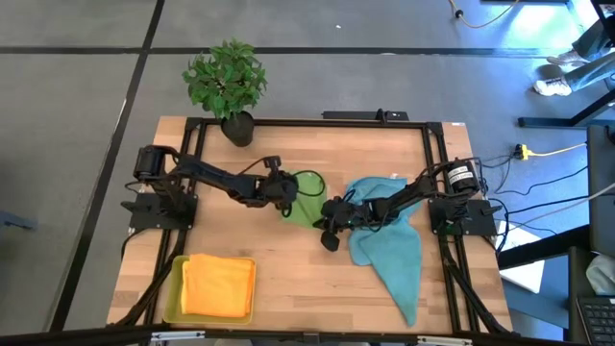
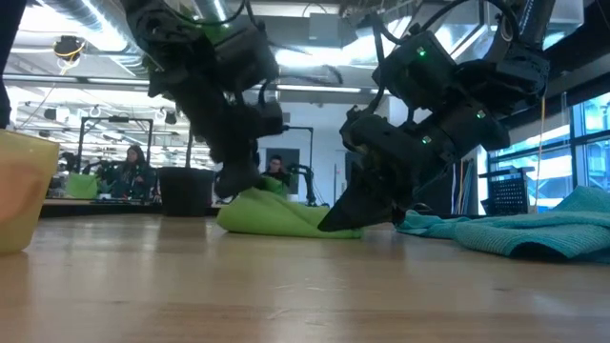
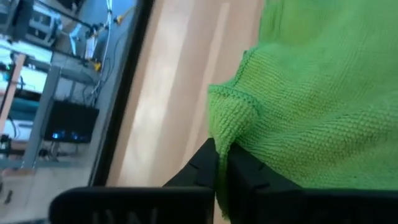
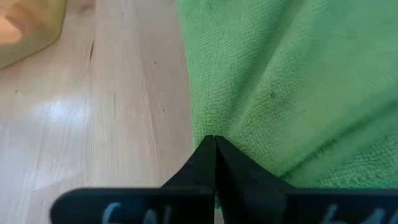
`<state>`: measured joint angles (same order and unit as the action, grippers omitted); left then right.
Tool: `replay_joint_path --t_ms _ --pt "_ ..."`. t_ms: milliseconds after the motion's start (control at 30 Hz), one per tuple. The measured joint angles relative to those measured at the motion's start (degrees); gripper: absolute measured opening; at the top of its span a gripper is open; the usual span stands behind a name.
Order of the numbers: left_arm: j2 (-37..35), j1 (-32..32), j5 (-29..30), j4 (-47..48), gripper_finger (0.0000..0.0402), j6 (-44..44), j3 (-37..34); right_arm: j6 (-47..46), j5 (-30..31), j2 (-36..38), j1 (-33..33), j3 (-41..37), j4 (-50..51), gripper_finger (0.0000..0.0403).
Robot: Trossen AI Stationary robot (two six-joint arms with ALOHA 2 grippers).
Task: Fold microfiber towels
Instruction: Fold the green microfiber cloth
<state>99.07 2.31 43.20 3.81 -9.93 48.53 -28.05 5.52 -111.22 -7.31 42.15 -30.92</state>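
A green towel [image 1: 307, 199] lies bunched on the table's middle; it also shows in the low view [image 2: 276, 217]. My left gripper [image 1: 286, 195] is at its left side, shut on it, and shows in its own wrist view [image 3: 219, 157]. My right gripper [image 1: 332, 213] is at the towel's near right side, low over the table, also shut on it, and shows in its own wrist view [image 4: 214, 143]. A teal towel [image 1: 389, 245] lies at the right. A yellow-orange towel [image 1: 219, 284] lies in the yellow tray [image 1: 173, 306]. My left gripper pinches a hemmed corner of the green towel [image 3: 231, 118] between its two fingers. The corner stands out past the fingertips, and the rest of the cloth spreads away slack. My right gripper pinches the green towel at its edge [image 4: 224, 134] between its two shut fingers, close to the table top [image 2: 343, 227]. One layer or several, I cannot tell. The cloth beyond the fingers lies slack in soft folds.
A potted plant [image 1: 227, 85] stands at the table's far left. The yellow tray sits at the near left corner. The teal towel covers the table's right side down to the near edge. Bare wood [image 1: 288, 279] lies between the tray and the teal towel.
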Motion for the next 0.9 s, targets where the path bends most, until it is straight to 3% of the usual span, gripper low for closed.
replay_joint_path --t_ms 400,533,733,900 --pt "-9.8 -0.81 -0.82 5.0 0.0141 0.66 0.02 0.0 -0.3 -0.11 0.0 -0.09 -0.73 0.0005" --pt "-12.13 -2.9 -2.5 7.86 0.0149 2.28 0.02 0.02 -0.77 -0.11 0.0 -0.09 -0.99 0.0005" --pt "-12.03 -8.44 -16.13 8.42 0.0148 4.93 -0.85 0.08 -1.04 2.17 -0.11 -0.28 -0.55 0.0014" --pt "-12.03 -13.74 -16.45 8.16 0.0148 5.87 -1.26 1.57 0.39 5.45 -0.39 -0.17 -0.6 0.0026"
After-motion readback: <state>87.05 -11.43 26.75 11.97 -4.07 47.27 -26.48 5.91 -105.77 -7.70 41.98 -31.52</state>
